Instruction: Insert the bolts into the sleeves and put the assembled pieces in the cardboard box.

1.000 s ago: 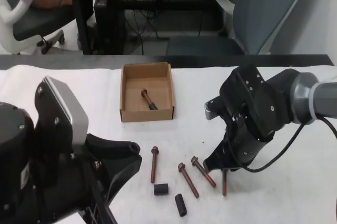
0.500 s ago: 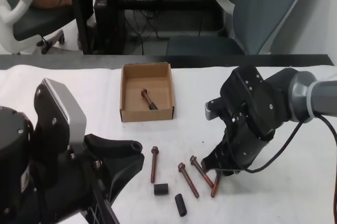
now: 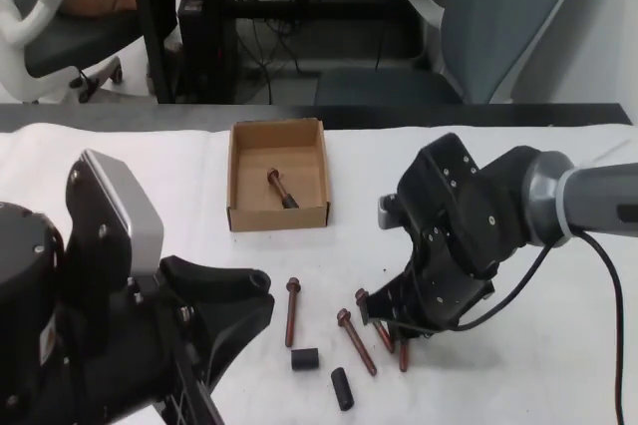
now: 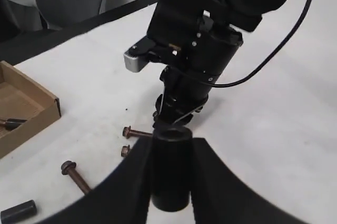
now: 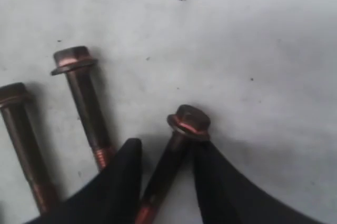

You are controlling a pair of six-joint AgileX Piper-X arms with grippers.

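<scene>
The right gripper [image 3: 399,335] has come lower and sideways toward the bolts lying on the bench. The bolt between its fingers was already close to them a second ago. It now sits just beside the nearest loose bolt [image 3: 364,299].

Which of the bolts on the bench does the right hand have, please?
None; one lies loose between the right hand's open fingers, its head sticking out; the other bolts lie loose beside it.
</scene>
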